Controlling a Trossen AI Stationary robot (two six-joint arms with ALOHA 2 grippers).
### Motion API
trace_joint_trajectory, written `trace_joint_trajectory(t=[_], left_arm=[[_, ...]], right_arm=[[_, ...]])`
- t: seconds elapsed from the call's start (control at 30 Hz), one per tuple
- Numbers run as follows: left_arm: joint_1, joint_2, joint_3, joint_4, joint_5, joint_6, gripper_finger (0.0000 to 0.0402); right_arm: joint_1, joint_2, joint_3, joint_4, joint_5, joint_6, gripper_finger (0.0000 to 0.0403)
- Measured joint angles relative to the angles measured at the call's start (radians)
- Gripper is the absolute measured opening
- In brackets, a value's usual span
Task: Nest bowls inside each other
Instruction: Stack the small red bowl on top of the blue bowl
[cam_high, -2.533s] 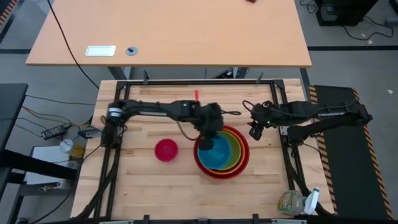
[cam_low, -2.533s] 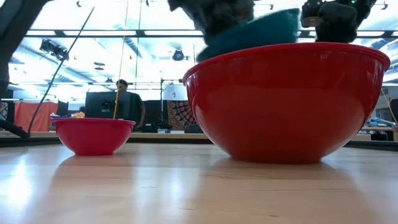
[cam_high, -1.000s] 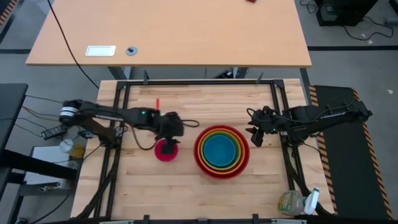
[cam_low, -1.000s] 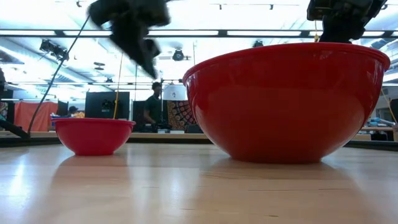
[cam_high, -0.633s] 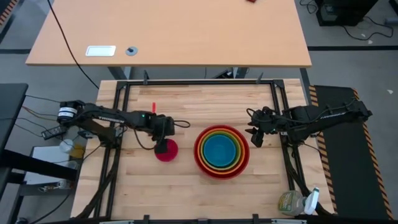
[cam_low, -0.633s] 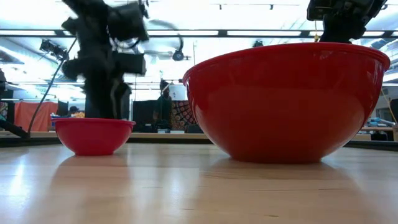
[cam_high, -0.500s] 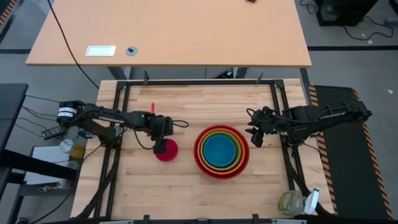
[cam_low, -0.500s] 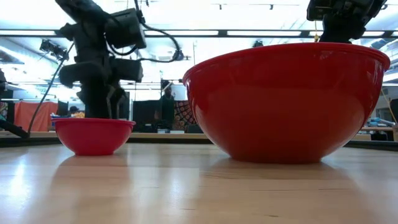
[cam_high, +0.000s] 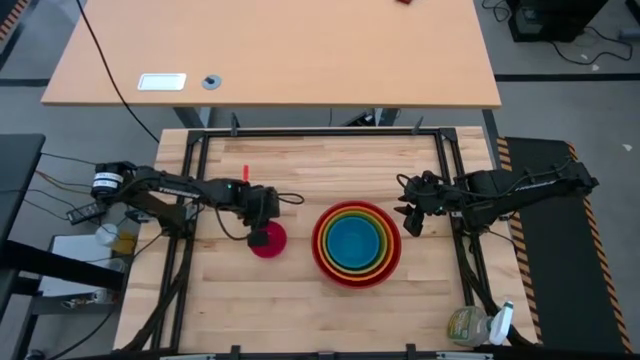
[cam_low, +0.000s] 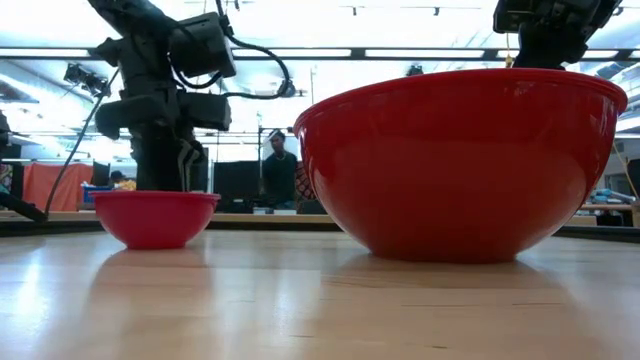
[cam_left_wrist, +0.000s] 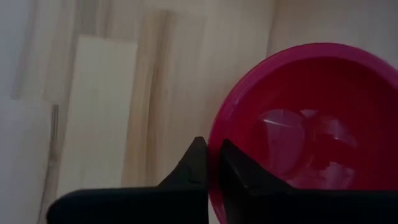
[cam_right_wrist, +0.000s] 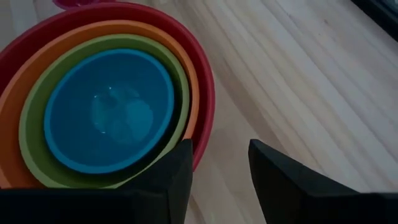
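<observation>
A small magenta bowl (cam_high: 270, 244) (cam_low: 153, 218) stands on its base on the wooden table, left of the stack. My left gripper (cam_left_wrist: 212, 152) (cam_high: 256, 230) is shut on its rim. A big red bowl (cam_high: 392, 262) (cam_low: 460, 160) holds an orange, a green and a blue bowl (cam_right_wrist: 109, 109) nested inside it. My right gripper (cam_right_wrist: 217, 146) (cam_high: 408, 215) hangs open above the table, just right of the stack, touching nothing. My left gripper pinches the small bowl's rim (cam_left_wrist: 213, 171) on its far-left side, one finger (cam_left_wrist: 236, 168) inside the bowl and one (cam_left_wrist: 193, 162) outside. The fingers come steeply from above, pointing down. The bowl stands upright with its base on the table.
A black metal frame (cam_high: 300, 133) runs around the tabletop. A plastic bottle (cam_high: 470, 325) lies at the near right corner. Bare wood lies between the small bowl and the stack. A person (cam_low: 280, 170) stands in the room far behind the table.
My left gripper has come down from above the stack and well toward the table's left, then shut on the bowl's rim. The bowl has stayed in place. The stack has not moved.
</observation>
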Motion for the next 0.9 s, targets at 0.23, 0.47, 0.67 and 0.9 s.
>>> trace_joint_trajectory(t=[0.23, 0.47, 0.67, 0.9], left_arm=[[0.010, 0.000, 0.152, 0.001, 0.148, 0.038, 0.0010], [0.011, 0.054, 0.372, 0.142, 0.398, 0.055, 0.0010], [0.011, 0.239, 0.562, 0.288, 0.323, -0.023, 0.0010], [0.008, 0.535, 0.863, 0.066, 0.184, -0.026, 0.0010]], right_arm=[[0.000, 0.000, 0.000, 0.000, 0.001, 0.000, 0.0164], [0.000, 0.000, 0.000, 0.012, 0.030, -0.004, 0.0165], [0.000, 0.000, 0.000, 0.061, 0.063, -0.031, 0.0165], [0.000, 0.000, 0.000, 0.060, 0.075, -0.034, 0.0165]])
